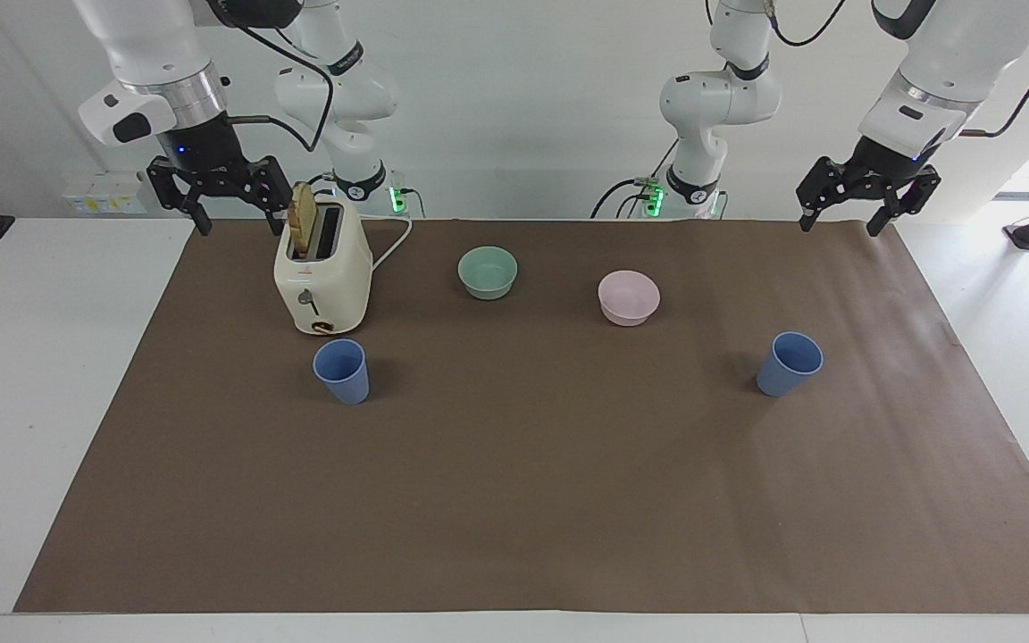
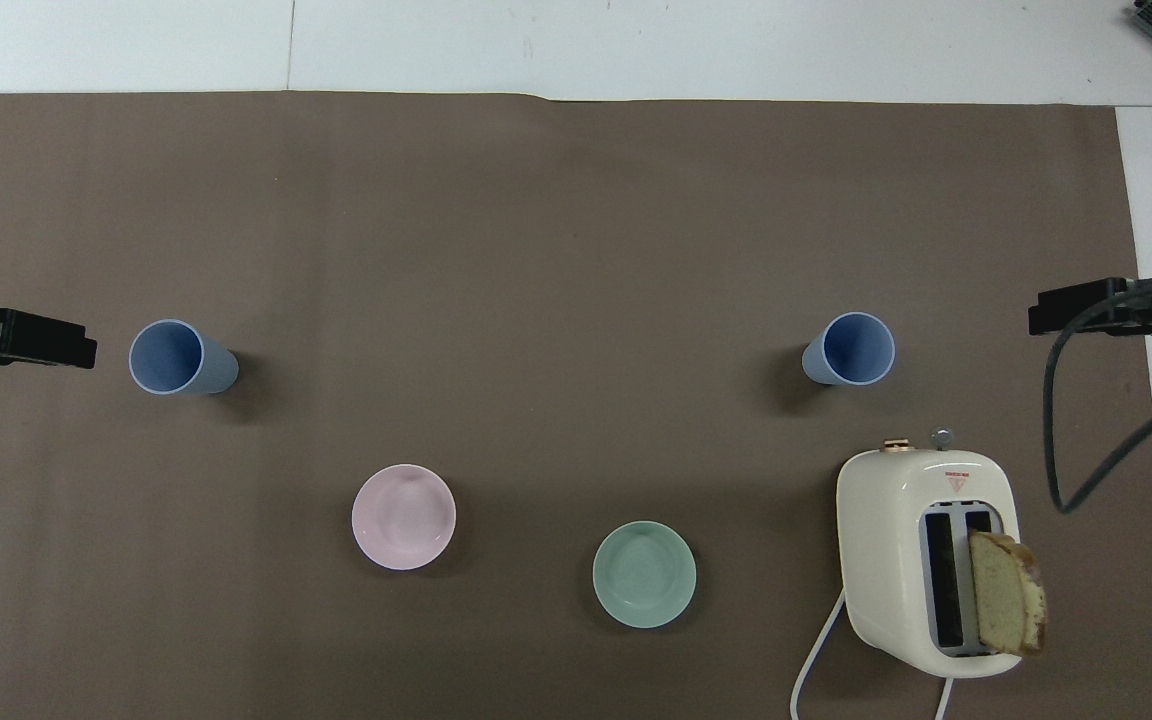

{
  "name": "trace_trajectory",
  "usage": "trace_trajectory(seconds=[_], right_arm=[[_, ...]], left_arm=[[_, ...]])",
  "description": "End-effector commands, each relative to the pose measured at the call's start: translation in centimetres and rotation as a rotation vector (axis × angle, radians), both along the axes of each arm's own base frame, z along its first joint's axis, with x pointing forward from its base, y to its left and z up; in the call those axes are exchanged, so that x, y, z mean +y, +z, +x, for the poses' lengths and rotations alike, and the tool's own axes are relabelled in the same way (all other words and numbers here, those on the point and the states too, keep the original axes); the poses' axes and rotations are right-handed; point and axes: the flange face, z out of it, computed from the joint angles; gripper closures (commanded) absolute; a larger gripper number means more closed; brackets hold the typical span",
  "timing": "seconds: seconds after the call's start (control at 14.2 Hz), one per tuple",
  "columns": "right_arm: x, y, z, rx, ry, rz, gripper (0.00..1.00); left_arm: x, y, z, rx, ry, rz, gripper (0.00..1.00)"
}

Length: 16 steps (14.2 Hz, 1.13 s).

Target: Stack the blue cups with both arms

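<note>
You've got a white table (image 1: 41, 375) against a plain white wall, most of it covered by a brown paper sheet (image 1: 523, 500). Both arm bases stand at the robots' edge.

Largest item: a cream toaster (image 1: 322, 286) toward the right arm's end, near the robots, with its white cord (image 1: 394, 246) trailing toward the bases. There's a small red triangle label (image 2: 956, 481) on top, but the writing is too small to read. It has two slots, and a bread slice (image 1: 303, 219) sticks up out of the one toward the right arm's end.

The mint-green bowl (image 1: 488, 272) and pink bowl (image 1: 629, 297) sit side by side mid-table, open side up. The pink one is toward the left arm's end and a bit farther from the robots.

Task items: the right-end blue cup (image 1: 342, 371) is upright, mouth up, just beside the toaster and farther from the robots than it. The left-end blue cup (image 1: 790, 363) is also upright and stands alone toward the left arm's end. The two are well apart, in about the same row, farther from the robots than the bowls.

The right gripper (image 1: 244, 225) is up in the air beside the toaster's top, over the sheet's corner, with fingers spread and holding nothing. The left gripper (image 1: 839, 225) is raised over the sheet's edge at the left arm's end, also spread and holding nothing.
</note>
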Motion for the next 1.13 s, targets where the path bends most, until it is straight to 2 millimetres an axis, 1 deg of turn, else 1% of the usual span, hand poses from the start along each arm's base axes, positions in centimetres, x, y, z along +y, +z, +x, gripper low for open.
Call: trace_trajectory(seconds=[0.0,0.07,0.14,0.28,0.49,0.63,0.7,0.77,0.85,0.92,0.99,1.06], right_arm=[[-0.3,0.2,-0.4,0.0,-0.017,-0.008,0.0],[-0.3,0.2,-0.4,0.002,-0.017,-0.008,0.0],[-0.3,0.2,-0.4,0.002,-0.019,-0.008,0.0],[-0.2,0.2,-0.4,0.002,-0.016,-0.008,0.0],[-0.2,0.2,-0.4,0.002,-0.016,-0.008,0.0],[-0.3,0.2,-0.4,0.002,-0.017,-0.008,0.0],[-0.3,0.2,-0.4,0.002,-0.017,-0.008,0.0],[-0.3,0.1,-0.4,0.003,-0.017,-0.008,0.0],[-0.2,0.2,-0.4,0.002,-0.016,-0.008,0.0],[-0.3,0.2,-0.4,0.002,-0.017,-0.008,0.0],[-0.3,0.2,-0.4,0.002,-0.017,-0.008,0.0],[-0.3,0.2,-0.4,0.002,-0.017,-0.008,0.0]], left_arm=[[-0.1,-1.3,0.1,-0.001,-0.003,-0.009,0.0],[0.0,-2.0,0.3,-0.004,0.0,-0.009,0.0],[0.7,-3.2,0.6,-0.002,0.015,-0.009,0.0],[1.5,-6.2,1.2,-0.014,0.036,-0.01,0.0],[3.8,-10.1,1.9,-0.033,0.083,-0.01,0.0],[5.6,-12.5,3.1,-0.038,0.12,-0.011,0.0],[6.7,-14.1,3.9,-0.028,0.147,-0.012,0.0],[8.4,-15.5,4.6,-0.029,0.183,-0.013,0.0],[9.4,-16.9,5.2,-0.029,0.203,-0.013,0.0],[9.9,-18.5,5.7,-0.016,0.213,-0.015,0.0],[10.3,-20.6,6.1,0.013,0.242,-0.017,0.0],[10.7,-22.3,6.0,0.019,0.266,-0.017,0.0]])
